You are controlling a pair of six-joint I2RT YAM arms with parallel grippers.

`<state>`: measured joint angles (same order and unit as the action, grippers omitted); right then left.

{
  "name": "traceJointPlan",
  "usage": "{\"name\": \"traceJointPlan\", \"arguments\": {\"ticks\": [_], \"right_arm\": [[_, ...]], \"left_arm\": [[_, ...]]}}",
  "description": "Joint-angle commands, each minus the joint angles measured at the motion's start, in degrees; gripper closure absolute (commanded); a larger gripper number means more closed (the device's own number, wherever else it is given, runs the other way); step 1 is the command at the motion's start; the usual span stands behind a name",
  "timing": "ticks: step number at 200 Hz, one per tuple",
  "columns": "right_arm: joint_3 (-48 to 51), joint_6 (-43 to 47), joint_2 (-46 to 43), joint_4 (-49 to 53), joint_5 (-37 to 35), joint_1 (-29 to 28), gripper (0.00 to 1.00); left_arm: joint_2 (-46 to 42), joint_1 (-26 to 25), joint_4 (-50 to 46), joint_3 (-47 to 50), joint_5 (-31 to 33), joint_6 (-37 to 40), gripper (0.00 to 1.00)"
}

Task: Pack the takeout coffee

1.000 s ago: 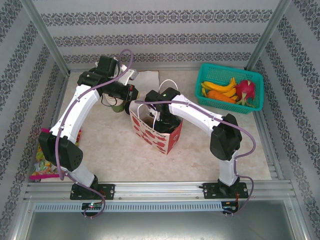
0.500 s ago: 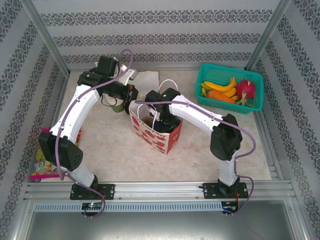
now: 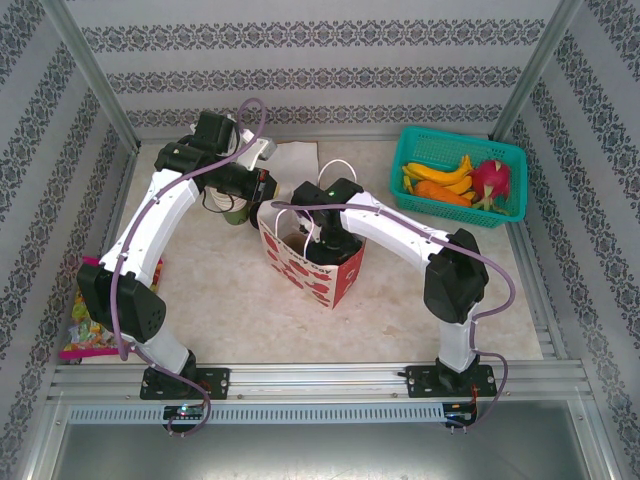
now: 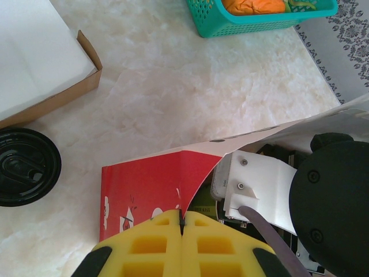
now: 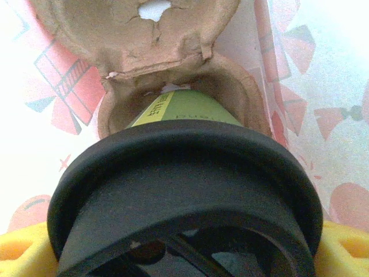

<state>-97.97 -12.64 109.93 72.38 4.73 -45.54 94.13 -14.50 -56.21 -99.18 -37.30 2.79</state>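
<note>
Two grippers are at the red-and-white paper bag (image 3: 330, 275). The left gripper (image 4: 181, 222) has its yellow fingers pressed fully together, pinching the bag's rim. The right gripper (image 5: 184, 254) is down inside the bag, its pads (image 5: 20, 248) spread wide on either side of the takeout coffee (image 5: 184, 167) — clasping it at the black lid — with the cup's green base in a hollow of a brown pulp carrier (image 5: 155, 46). A loose black lid lies on the table beside the bag.

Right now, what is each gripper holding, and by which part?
Right gripper: the takeout coffee, by its black lid. Left gripper: the red bag, pinched at its rim.
</note>
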Motion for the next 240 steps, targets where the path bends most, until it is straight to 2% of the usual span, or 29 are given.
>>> {"name": "traceJointPlan", "arguments": {"ticks": [1,240], "right_arm": [[1.03,-1.26,-1.76,0.11,-1.59,-0.63,0.55],[3.37,-0.98,-0.78,-1.26,-1.83,-0.35,0.56]], "left_arm": [[-1.84,0.89,1.69,-0.05,-0.67,1.17,1.00],[-1.83,0.89,1.21,-0.32,-0.74,1.26,1.00]]}}
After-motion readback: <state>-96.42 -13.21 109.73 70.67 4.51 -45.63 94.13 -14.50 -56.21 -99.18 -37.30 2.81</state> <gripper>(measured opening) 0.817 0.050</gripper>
